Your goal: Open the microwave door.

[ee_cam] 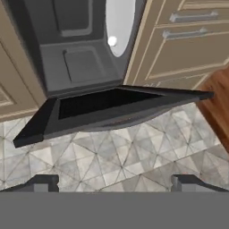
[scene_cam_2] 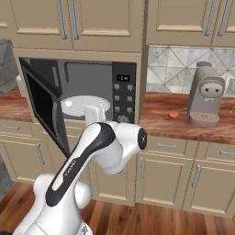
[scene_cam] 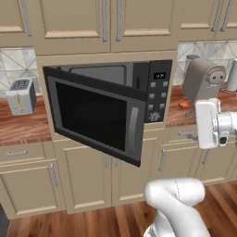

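The black microwave (scene_cam: pixel 159 90) sits built into the beige cabinets, and its grey inside (scene_cam_2: pixel 92 78) with a white turntable plate (scene_cam_2: pixel 85 104) is exposed. The microwave door (scene_cam: pixel 97 115) stands swung out to the left, hinged on its left edge, with its grey bar handle (scene_cam: pixel 134 127) at the free end. In the hand view the door (ee_cam: pixel 112 107) appears edge-on below the cavity. My gripper (ee_cam: pixel 115 181) is open with nothing between its fingers, well back from the door. My white hand (scene_cam: pixel 207 124) hangs to the right of the microwave.
A silver toaster (scene_cam: pixel 21 96) stands on the wooden counter at the left. A grey coffee machine (scene_cam_2: pixel 206 94) and a small orange object (scene_cam_2: pixel 173 114) are on the counter at the right. Drawers and cabinet doors (scene_cam: pixel 83 176) lie below, over a wooden floor.
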